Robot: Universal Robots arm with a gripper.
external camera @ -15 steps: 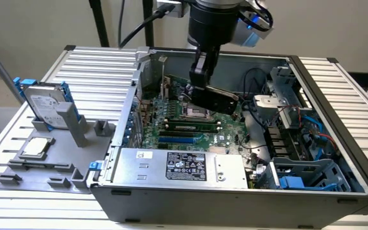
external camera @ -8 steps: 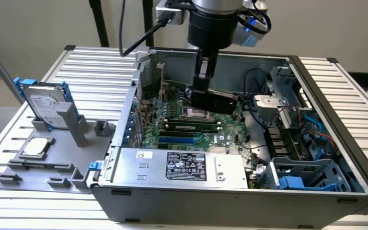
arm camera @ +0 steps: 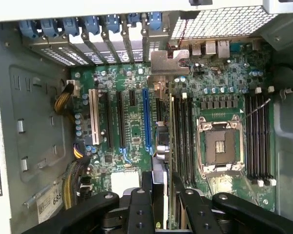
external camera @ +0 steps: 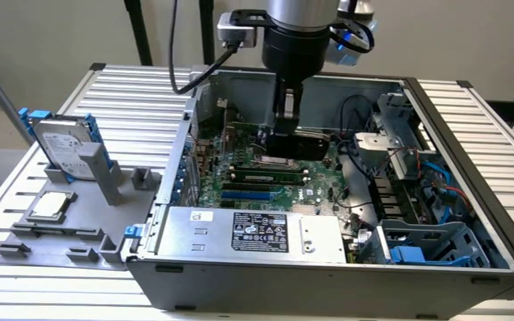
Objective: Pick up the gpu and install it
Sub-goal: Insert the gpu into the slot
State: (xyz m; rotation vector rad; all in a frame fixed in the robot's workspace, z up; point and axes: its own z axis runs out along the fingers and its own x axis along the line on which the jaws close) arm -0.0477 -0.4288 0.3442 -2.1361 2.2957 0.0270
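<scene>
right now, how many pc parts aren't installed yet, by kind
hard drive: 1
cpu: 1
gpu, gripped in the hand: 1
total: 3

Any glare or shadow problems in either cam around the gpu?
Exterior view: soft, even light; the gpu in the gripper reads as a dark block, and the inside of the case is shaded toward the exterior view's right. Wrist view: the case rim beyond the blue slot clips is blown out white; the motherboard is evenly lit.
</scene>
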